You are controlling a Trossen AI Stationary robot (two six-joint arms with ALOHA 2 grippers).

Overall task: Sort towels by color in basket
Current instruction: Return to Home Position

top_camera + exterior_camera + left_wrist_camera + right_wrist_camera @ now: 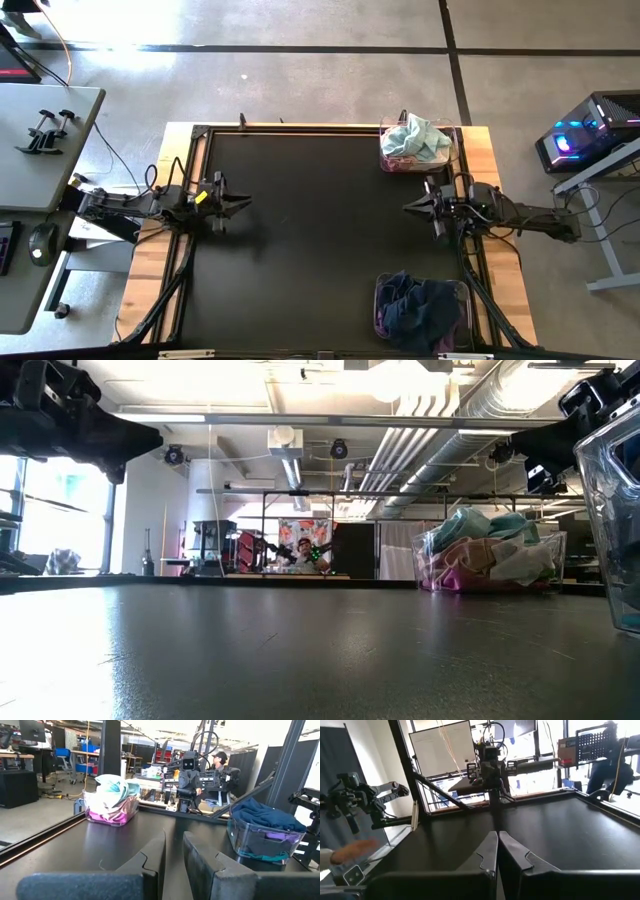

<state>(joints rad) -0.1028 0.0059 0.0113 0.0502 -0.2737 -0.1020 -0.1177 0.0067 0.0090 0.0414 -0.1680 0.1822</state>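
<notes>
Two dark arms are facing each other across the black mat (320,240), w/ both clear bins sitting on the R arm's side of it.

L gripper (243,203) is hovering just inside the mat's L edge, about halfway along it. It is pointing toward the mat's centre. Its fingers (150,857) are standing a narrow slot apart and are gripping nothing.

R gripper (410,207) is hanging over the mat near its R edge, also about halfway along and aimed back at the centre. Its fingers (487,852) are lying all but tip to tip w/ nothing between them.

The light towels (415,138), in pale mint, white and pink w/ magenta showing low down, are heaping above the rim of the top bin (452,160). That bin is resting at the mat's R corner, at the high view's top.

The dark towels (420,308), navy on top w/ purple and a bit of teal under, are filling the bottom bin (378,300). This one is sitting at the mat's other R corner, at the high view's bottom. The two bins are standing well apart, and R gripper is sitting between them along that edge.

No towels are lying loose on the mat itself.

Beyond the mat, a person in a cap (220,759) is sitting behind the R arm, and a blurred hand (351,851) is showing off the mat's edge.
</notes>
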